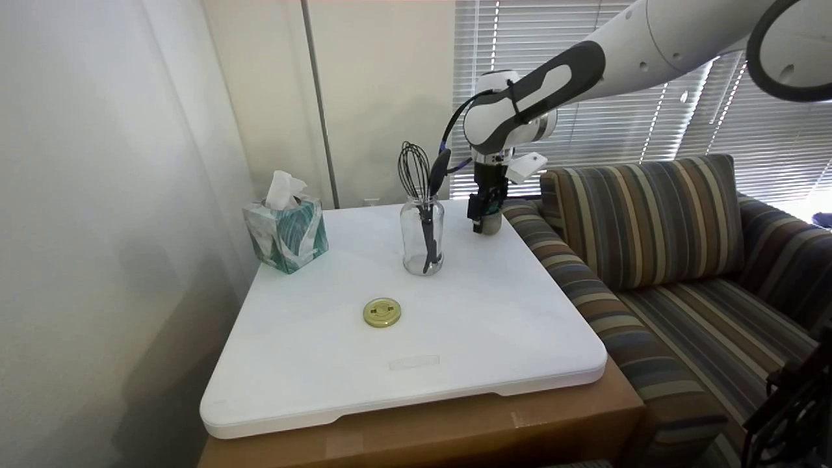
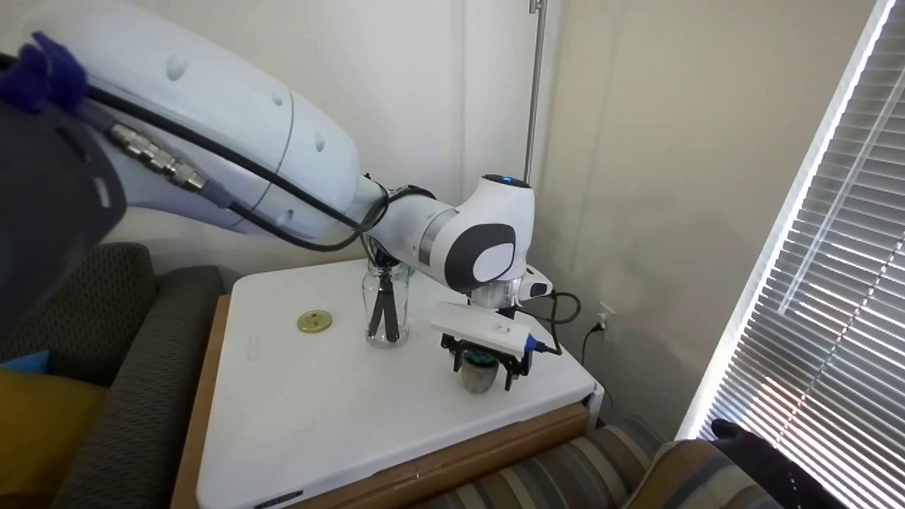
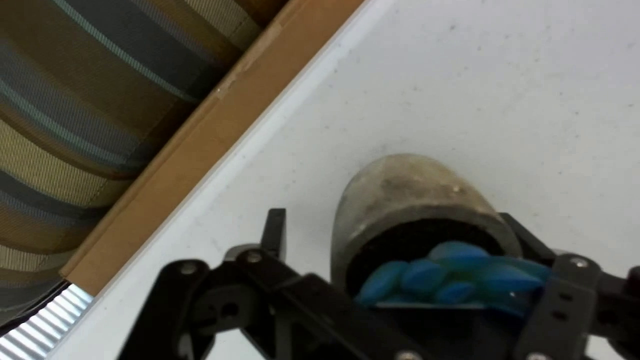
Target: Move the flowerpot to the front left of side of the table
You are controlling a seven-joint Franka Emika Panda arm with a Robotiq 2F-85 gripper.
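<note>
Exterior view — jar (image 1: 415, 244) between flowerpot (image 1: 492, 224) and tissue box (image 1: 288, 234), gold disc (image 1: 382, 312) near

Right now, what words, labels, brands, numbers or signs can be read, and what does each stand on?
No text can be read.
Gold lid: marks too small to read.
Pale strip and dark strip on the white table: lettering, if any, too blurred to read.
Flowerpot: no lettering seen.

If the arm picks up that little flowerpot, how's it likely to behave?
The flowerpot looks like stone or concrete, so it is probably stiff and rather heavy for its size. Dark soil shows inside its rim and might spill if it tilts. The bluish leaves look plump and, if real, could bruise or snap when squeezed.
</note>
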